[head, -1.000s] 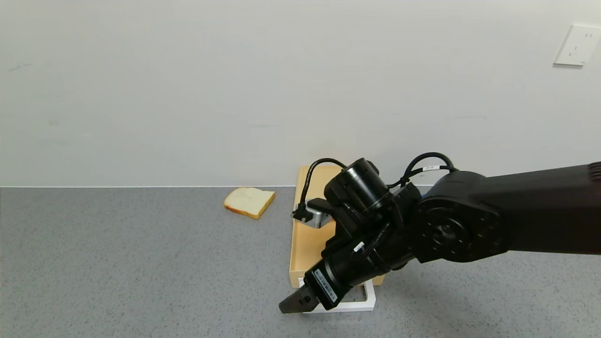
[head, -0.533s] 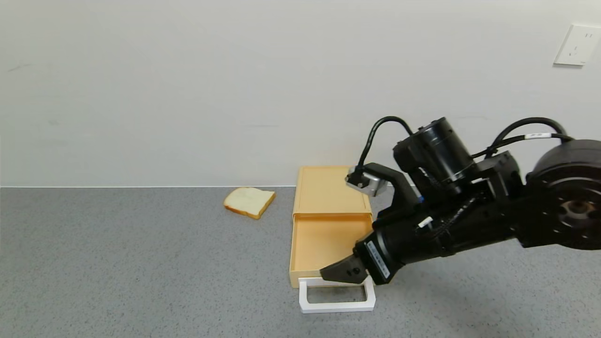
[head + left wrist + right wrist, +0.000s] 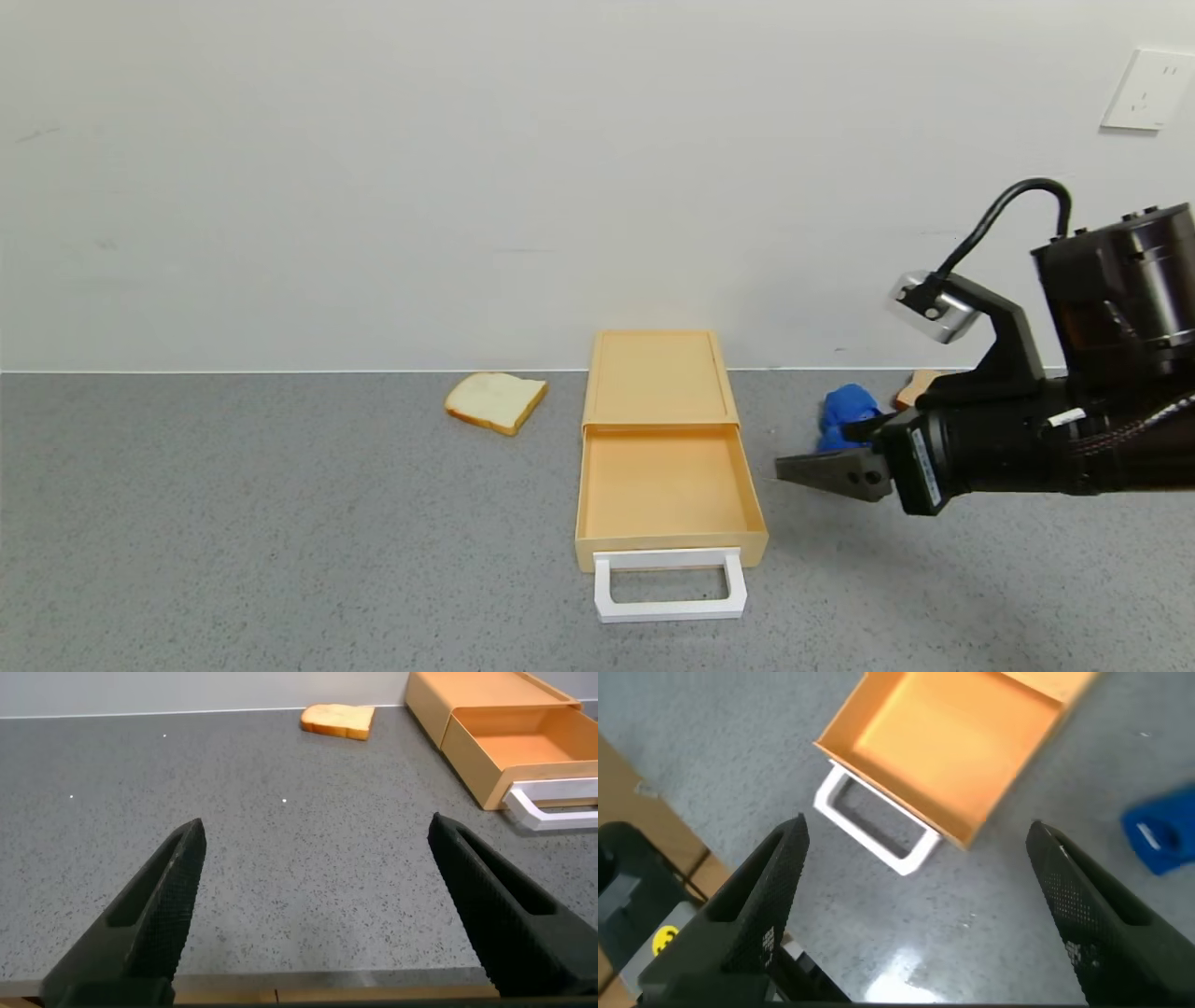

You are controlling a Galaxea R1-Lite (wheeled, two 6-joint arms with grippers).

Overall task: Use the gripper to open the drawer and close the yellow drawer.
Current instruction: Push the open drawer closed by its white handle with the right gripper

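Note:
The pale yellow drawer [image 3: 661,481] stands pulled out of its flat case [image 3: 656,378], and its white loop handle [image 3: 669,585] rests on the grey table. My right gripper [image 3: 822,471] hovers open and empty above the table, just right of the drawer and apart from it. The right wrist view shows the drawer [image 3: 952,737] and handle [image 3: 873,831] below, between the spread fingers [image 3: 761,905]. My left gripper [image 3: 316,829] is open and empty, well above the table's near left. From there the drawer [image 3: 519,751] lies farther off.
A bread slice [image 3: 495,399] lies left of the case near the wall. A blue rolled cloth [image 3: 845,411] and a second bread slice [image 3: 920,383] lie right of the case, partly behind my right gripper. The grey table [image 3: 280,523] meets a white wall.
My right gripper has left the drawer's handle and swung right and upward, from the drawer's front to beside its right wall. The drawer stays pulled out. The blue cloth has come into view.

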